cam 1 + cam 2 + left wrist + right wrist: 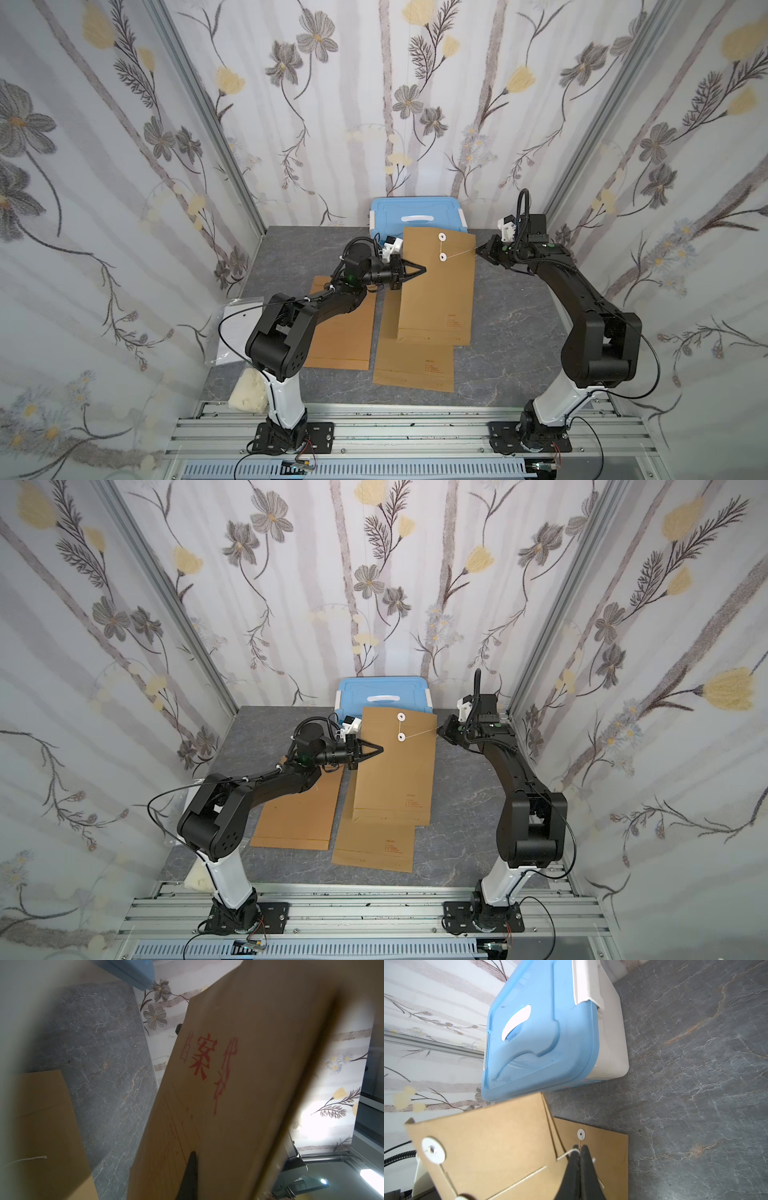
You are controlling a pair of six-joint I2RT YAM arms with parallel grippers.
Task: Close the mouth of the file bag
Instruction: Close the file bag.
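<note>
The file bag (pixel 436 291) is held tilted off the counter (pixel 519 324), its mouth end by the blue box (pixel 415 210) and its edge pinched in the closed left claw (pixel 423 270). The string (pixel 459 252) is drawn taut from the lower disc (pixel 443 257) by the right claw (pixel 480 250), clamped narrow on it. Tying is judged to be in hand. Next, the string needs to be looped round the upper disc (pixel 441 237) under tension.

2 tools, 3 file bags (pixel 436 291)
Left tool (pixel 423 270) pinches one bag's side edge; right tool (pixel 480 250) holds the string (pixel 459 252) taut.
</note>
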